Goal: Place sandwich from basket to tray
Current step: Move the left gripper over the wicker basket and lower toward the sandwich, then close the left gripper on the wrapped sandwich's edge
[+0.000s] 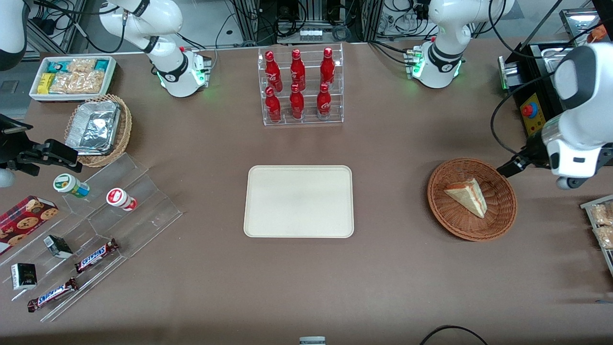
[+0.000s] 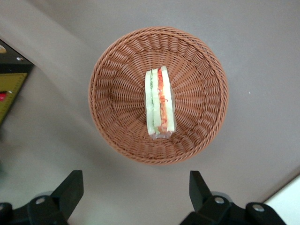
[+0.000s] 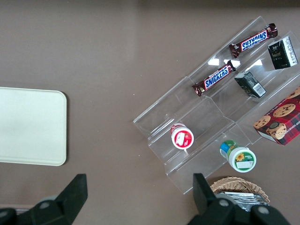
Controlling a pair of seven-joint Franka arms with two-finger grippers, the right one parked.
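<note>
Brown tabletop (image 1: 392, 268) carries the basket (image 2: 117, 65) with the sandwich (image 2: 159, 103) inside. High above the basket's centre hovers the tool (image 2: 136, 190), fingers spread and empty, straddling the sandwich's long axis.

Quick tally: six red cola bottles (image 1: 297, 85) in the rack at the back edge, two Snickers bars (image 1: 96, 255), two little round tubs (image 1: 71, 186), two dark small boxes (image 1: 58, 246), one cookie box (image 1: 25, 216), one sandwich (image 1: 468, 196), one tray (image 1: 299, 201), two wicker baskets (image 1: 459, 225), and one gripper (image 2: 136, 187), fingers apart above the sandwich's basket.
</note>
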